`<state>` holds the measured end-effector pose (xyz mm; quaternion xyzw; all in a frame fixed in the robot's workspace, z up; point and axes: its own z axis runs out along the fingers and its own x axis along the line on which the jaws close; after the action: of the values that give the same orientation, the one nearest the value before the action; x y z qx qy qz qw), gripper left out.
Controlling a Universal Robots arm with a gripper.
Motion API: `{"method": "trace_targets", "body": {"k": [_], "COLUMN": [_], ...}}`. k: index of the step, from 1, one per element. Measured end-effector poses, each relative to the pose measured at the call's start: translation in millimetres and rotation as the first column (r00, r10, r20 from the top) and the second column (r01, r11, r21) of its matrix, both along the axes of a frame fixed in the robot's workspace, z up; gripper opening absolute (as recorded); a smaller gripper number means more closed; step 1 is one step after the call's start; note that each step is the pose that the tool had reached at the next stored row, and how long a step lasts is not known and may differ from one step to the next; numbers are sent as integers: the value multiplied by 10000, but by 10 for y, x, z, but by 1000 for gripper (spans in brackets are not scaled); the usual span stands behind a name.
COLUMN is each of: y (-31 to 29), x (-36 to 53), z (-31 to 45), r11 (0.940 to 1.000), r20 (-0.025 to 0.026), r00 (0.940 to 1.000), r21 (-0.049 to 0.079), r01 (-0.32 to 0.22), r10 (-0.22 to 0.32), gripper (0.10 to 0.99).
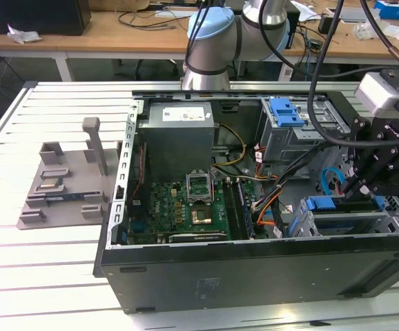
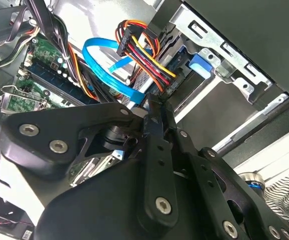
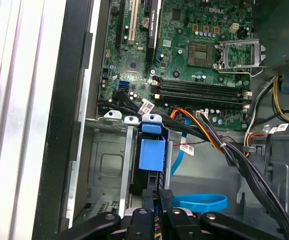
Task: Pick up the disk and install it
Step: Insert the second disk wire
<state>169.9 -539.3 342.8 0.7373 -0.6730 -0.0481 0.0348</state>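
While the gripper (image 3: 160,196) hangs inside the open computer case (image 1: 255,265), its fingers are pressed together on the disk (image 3: 152,152) (blue rails upright), which stands in the drive bay (image 3: 109,165) beside the motherboard (image 3: 194,55).

We see the open computer case (image 1: 255,269) on the slatted table (image 1: 41,262), top side open for access. Free room over the motherboard (image 1: 186,207). The grey power supply box (image 1: 179,138) blocks the far part. Around the claw (image 3: 157,200) it's tight: drive cage (image 3: 109,165) walls beside it, blue tab (image 3: 152,152) just ahead, blue flat cable (image 2: 107,70) and red-yellow-black wire bundle (image 2: 142,50) close by (black cables (image 3: 234,155) cross the bay too). The grey fixture (image 1: 65,183) stands well apart on the table.
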Motion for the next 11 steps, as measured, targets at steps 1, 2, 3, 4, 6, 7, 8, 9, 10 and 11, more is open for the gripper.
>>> {"method": "trace_targets", "body": {"k": [1, 2, 3, 4, 6, 7, 8, 9, 10, 11], "y": [0, 0, -1, -1, -2, -3, -3, -2, -3, -3], "x": [0, 0, 0, 0, 0, 0, 0, 0, 0, 0], "z": [-3, -8, -10, -12, -20, -34, -45, -55, -59, -63], "r11": [10000, 10000, 10000, 10000, 10000, 10000, 10000, 10000, 10000, 10000], "r20": [0, 0, 0, 0, -1, -3, -3, -2, -2, -2], "r00": [10000, 10000, 10000, 10000, 10000, 10000, 10000, 10000, 10000, 10000], "r21": [-1, 2, 1, 1, 2, 1, -2, 2, -1, -4], "r01": [0, 0, 0, 0, 0, 0, 0, 0, 0, 0], "r10": [0, 0, 0, 0, 0, 0, 0, 0, 0, 0], "gripper": [161, 161, 161, 161, 161, 161, 161, 161, 161, 161]}}
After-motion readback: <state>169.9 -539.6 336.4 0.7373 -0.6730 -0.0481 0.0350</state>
